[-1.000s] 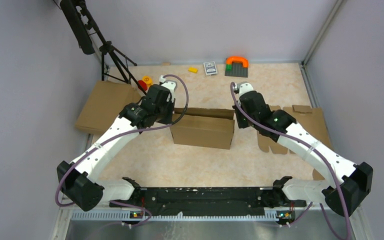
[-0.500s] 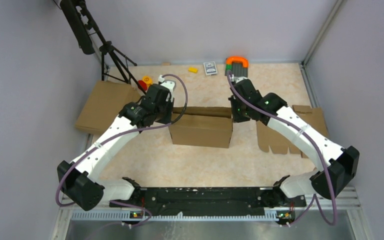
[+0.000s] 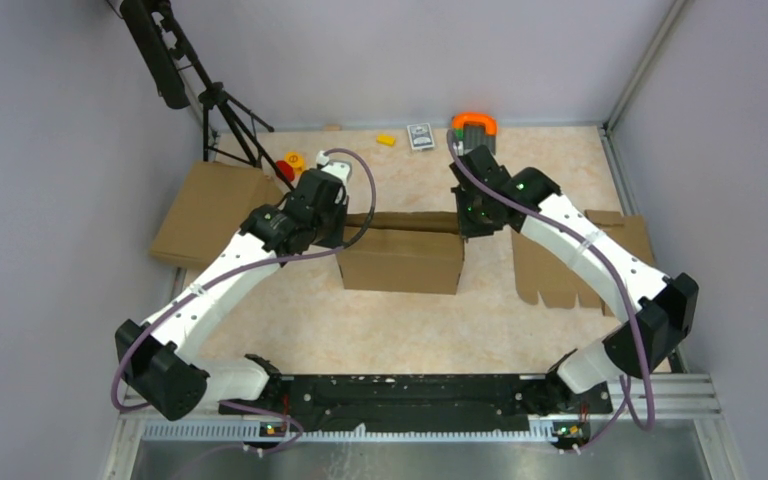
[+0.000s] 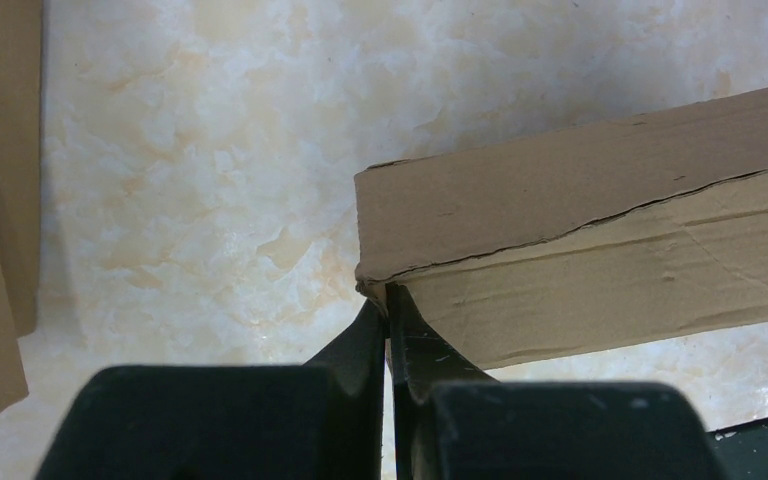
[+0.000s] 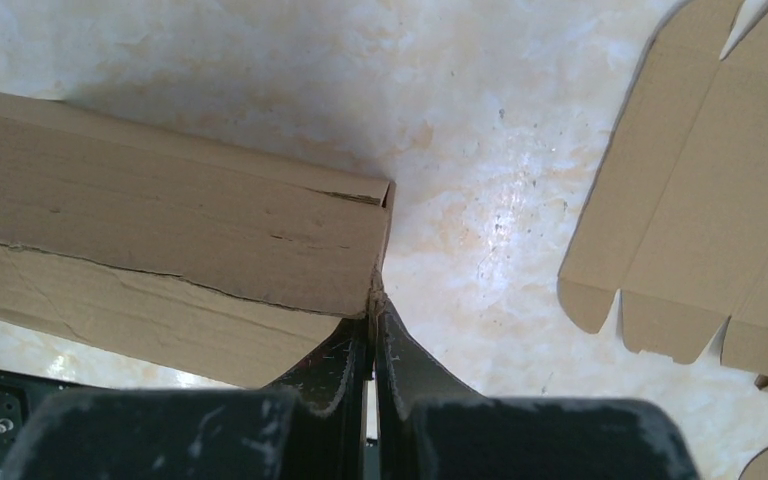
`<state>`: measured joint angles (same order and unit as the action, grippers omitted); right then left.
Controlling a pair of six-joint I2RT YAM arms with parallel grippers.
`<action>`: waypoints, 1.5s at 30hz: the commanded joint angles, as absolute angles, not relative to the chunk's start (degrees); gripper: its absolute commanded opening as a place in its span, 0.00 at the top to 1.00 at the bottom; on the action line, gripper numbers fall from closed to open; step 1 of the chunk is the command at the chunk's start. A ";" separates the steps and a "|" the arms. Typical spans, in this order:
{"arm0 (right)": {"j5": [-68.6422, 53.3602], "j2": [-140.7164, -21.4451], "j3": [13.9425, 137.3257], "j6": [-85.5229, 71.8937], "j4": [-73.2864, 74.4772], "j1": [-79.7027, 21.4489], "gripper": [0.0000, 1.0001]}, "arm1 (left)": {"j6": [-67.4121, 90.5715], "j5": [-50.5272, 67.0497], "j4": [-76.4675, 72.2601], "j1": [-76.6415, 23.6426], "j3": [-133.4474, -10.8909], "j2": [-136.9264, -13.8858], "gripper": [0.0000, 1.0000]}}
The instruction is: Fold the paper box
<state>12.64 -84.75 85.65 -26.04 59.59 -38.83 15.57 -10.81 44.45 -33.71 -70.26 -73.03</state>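
Along left edge of marbled beige table [image 3: 380, 325], flat brown cardboard sheet [image 3: 205, 210]. At table centre, plain brown corrugated paper box [image 3: 400, 262]. Touching its left corner, left gripper [image 4: 388, 300], fingers pressed shut. Touching its right corner, right gripper [image 5: 373, 300], fingers likewise shut. Near right edge, notched brown cardboard blank [image 5: 680, 180].

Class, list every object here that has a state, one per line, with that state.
Plain brown corrugated cardboard box: partly folded, standing upright.
Left gripper: shut, tips at the box's left corner.
Right gripper: shut, tips at its right corner.
Notched brown cardboard blank: unfolded, lying flat.
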 commanded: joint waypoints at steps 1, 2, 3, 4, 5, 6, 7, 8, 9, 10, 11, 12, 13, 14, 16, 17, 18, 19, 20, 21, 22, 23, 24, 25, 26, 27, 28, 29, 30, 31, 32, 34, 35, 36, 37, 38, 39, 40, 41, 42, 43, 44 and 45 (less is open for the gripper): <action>9.69 -85.83 89.48 -28.92 59.92 -39.11 1.00 | 17.43 -9.91 42.83 -34.74 -70.72 -72.70 1.00; 9.39 -85.80 89.25 -29.28 59.57 -39.09 1.00 | 17.65 -9.92 42.54 -34.72 -70.42 -72.49 1.00; 9.39 -85.72 89.09 -29.68 59.24 -39.11 1.00 | 17.85 -9.98 42.34 -34.73 -70.25 -72.32 1.00; 9.52 -85.62 89.04 -30.11 58.95 -39.09 1.00 | 18.04 -9.81 42.16 -34.72 -70.08 -72.24 1.00; 9.57 -85.50 89.08 -30.32 58.71 -39.11 1.00 | 18.28 -9.48 42.05 -34.79 -69.98 -72.22 1.00; 9.67 -85.52 89.18 -30.58 58.68 -39.11 1.00 | 18.50 -9.35 42.01 -34.73 -69.92 -72.20 1.00; 9.69 -85.59 89.23 -30.80 58.67 -39.07 1.00 | 18.62 -9.25 41.89 -34.73 -69.76 -72.14 1.00; 9.65 -85.60 89.21 -30.98 58.55 -39.11 1.00 | 18.71 -9.23 41.80 -34.77 -69.55 -72.08 1.00; 9.60 -85.67 89.21 -31.26 58.47 -39.11 1.00 | 18.80 -9.23 41.75 -34.72 -69.51 -71.95 1.00; 9.57 -85.73 89.17 -31.42 58.42 -39.13 1.00 | 18.93 -9.18 41.75 -34.72 -69.43 -71.78 1.00; 9.37 -85.84 89.25 -31.52 58.33 -39.11 1.00 | 19.02 -8.98 41.67 -34.76 -69.33 -71.62 1.00; 9.32 -86.03 89.48 -31.77 58.40 -39.11 1.00 | 19.14 -8.76 41.55 -34.72 -69.26 -71.37 1.00; 9.12 -86.19 89.67 -32.02 58.40 -39.06 1.00 | 19.20 -8.40 41.37 -34.73 -69.08 -71.14 1.00; 8.94 -86.28 89.77 -32.09 58.29 -39.06 1.00 | 19.29 -8.25 41.32 -34.72 -69.04 -70.99 1.00; 8.84 -86.77 90.29 -32.32 58.31 -39.04 1.00 | 19.34 -7.90 41.31 -34.76 -68.87 -70.72 1.00; 8.81 -86.94 90.52 -32.30 58.32 -39.03 1.00 | 19.34 -7.72 41.31 -34.73 -68.84 -70.62 1.00; 8.94 -87.33 90.83 -32.34 58.46 -39.02 1.00 | 19.36 -7.43 41.31 -34.76 -68.81 -70.52 1.00; 8.85 -87.88 91.35 -32.27 58.84 -38.96 1.00 | 19.34 -7.16 41.19 -34.78 -68.65 -70.43 1.00; 8.86 -88.35 92.07 -32.20 59.22 -38.93 1.00 | 19.41 -6.92 41.07 -34.74 -68.51 -70.30 1.00; 8.82 -88.71 92.61 -32.16 59.54 -38.96 1.00 | 19.42 -6.74 40.98 -34.75 -68.47 -70.26 1.00; 8.75 -88.90 92.97 -32.17 59.51 -38.94 1.00 | 19.42 -6.58 40.96 -34.72 -68.51 -70.27 1.00; 8.83 -89.00 93.25 -32.01 59.36 -38.86 1.00 | 19.49 -6.37 40.96 -34.76 -68.55 -70.30 1.00; 9.01 -89.04 93.56 -31.89 59.50 -38.85 1.00 | 19.51 -6.31 40.96 -34.77 -68.49 -70.34 1.00; 9.33 -89.15 93.86 -31.84 59.72 -38.85 1.00 | 19.49 -6.39 40.96 -34.78 -68.45 -70.28 1.00; 9.62 -89.19 94.01 -31.73 59.96 -38.84 1.00 | 19.51 -6.48 40.96 -34.72 -68.40 -70.25 1.00; 9.90 -89.09 93.85 -31.58 60.02 -38.85 1.00 | 19.52 -6.52 40.91 -34.77 -68.32 -70.17 1.00; 10.11 -88.85 93.41 -31.38 59.97 -38.85 1.00 | 19.51 -6.58 40.83 -34.72 -68.15 -70.14 1.00; 10.32 -88.56 92.84 -31.00 59.74 -38.85 1.00 | 19.51 -6.71 40.79 -34.77 -68.02 -70.07 1.00; 10.44 -88.30 92.21 -30.59 59.66 -38.85 1.00 | 19.47 -6.76 40.66 -34.74 -67.86 -70.12 1.00; 10.64 -88.16 91.86 -29.86 59.72 -38.85 1.00 | 19.43 -6.83 40.76 -34.76 -67.81 -70.19 1.00; 10.75 -88.16 91.81 -29.39 59.99 -38.85 1.00 | 19.42 -6.85 40.78 -34.80 -67.85 -70.28 1.00; 10.79 -88.19 91.85 -28.36 60.71 -38.85 1.00 | 19.42 -6.93 40.83 -34.75 -67.85 -70.50 1.00; 10.88 -88.24 91.85 -28.11 60.99 -38.85 1.00 | 19.42 -6.94 40.85 -34.77 -67.93 -70.60 1.00; 11.19 -88.19 91.77 -27.86 61.25 -38.85 1.00 | 19.42 -6.94 40.87 -34.73 -67.94 -70.60 1.00; 11.63 -88.11 91.63 -27.54 61.39 -38.85 1.00 | 19.42 -6.94 40.82 -34.74 -67.93 -70.59 1.00; 11.78 -88.11 91.59 -27.32 61.55 -38.85 1.00 | 19.42 -6.94 40.79 -34.72 -67.94 -70.65 1.00; 12.00 -88.12 91.58 -26.99 61.70 -38.85 1.00 | 19.47 -6.94 40.78 -34.73 -67.98 -70.74 1.00; 12.35 -88.17 91.69 -26.94 61.84 -38.85 1.00 | 19.51 -6.97 40.86 -34.74 -68.00 -70.73 1.00; 12.54 -88.11 91.71 -27.05 61.93 -38.85 1.00 | 19.51 -6.96 40.79 -34.75 -68.02 -70.73 1.00; 12.42 -88.01 91.56 -27.10 61.60 -38.80 1.00 | 19.58 -6.95 40.83 -34.73 -68.03 -70.70 1.00; 12.18 -87.87 91.36 -27.12 61.32 -38.84 1.00 | 19.64 -6.94 40.89 -34.80 -68.10 -70.75 1.00; 12.26 -87.89 91.28 -27.15 61.25 -38.85 1.00 | 19.68 -6.94 40.87 -34.79 -68.01 -70.71 1.00; 12.20 -87.89 91.13 -27.08 61.07 -38.83 1.00 | 19.69 -6.94 40.87 -34.75 -68.08 -70.71 1.00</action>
